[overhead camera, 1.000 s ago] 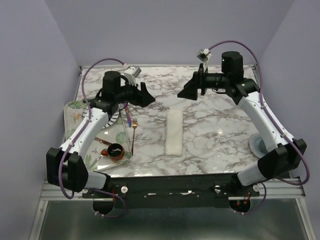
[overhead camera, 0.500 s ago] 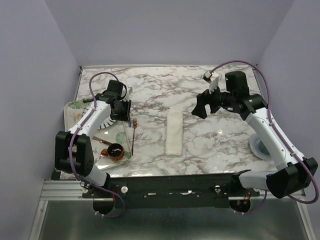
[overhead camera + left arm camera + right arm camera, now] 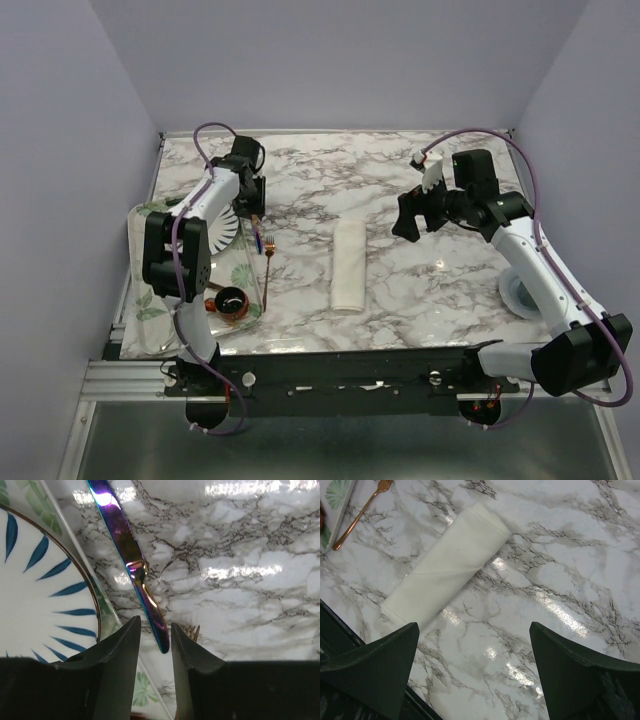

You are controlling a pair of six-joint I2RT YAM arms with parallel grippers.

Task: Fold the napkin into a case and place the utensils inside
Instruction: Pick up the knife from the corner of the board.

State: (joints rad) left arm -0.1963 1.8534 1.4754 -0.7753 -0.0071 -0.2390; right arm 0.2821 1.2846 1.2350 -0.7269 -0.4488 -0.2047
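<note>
The napkin, folded into a narrow cream case [image 3: 348, 265], lies lengthwise at the table's middle and also shows in the right wrist view [image 3: 447, 565]. The purple-blue utensil [image 3: 127, 545] lies on the marble beside the copper-gold fork [image 3: 268, 268]. My left gripper [image 3: 155, 625] hangs over the utensil's near end. Its jaws are narrowed around that tip, with a thin gap on each side. The fork's tines [image 3: 193, 630] peek out beside the right finger. My right gripper [image 3: 473, 630] hovers wide open over bare marble to the right of the case, holding nothing.
A white plate with blue stripes [image 3: 40, 595] sits on a leaf-patterned tray [image 3: 148, 215] at the left. A small dark bowl [image 3: 231, 300] and a copper utensil [image 3: 205, 281] lie near the tray's front. A white round object [image 3: 520, 290] rests at the right edge.
My left arm swung back and down to the purple-blue utensil, and its jaws narrowed. My right gripper drew back to the right and tilted toward the table. The utensils and case stayed put.
</note>
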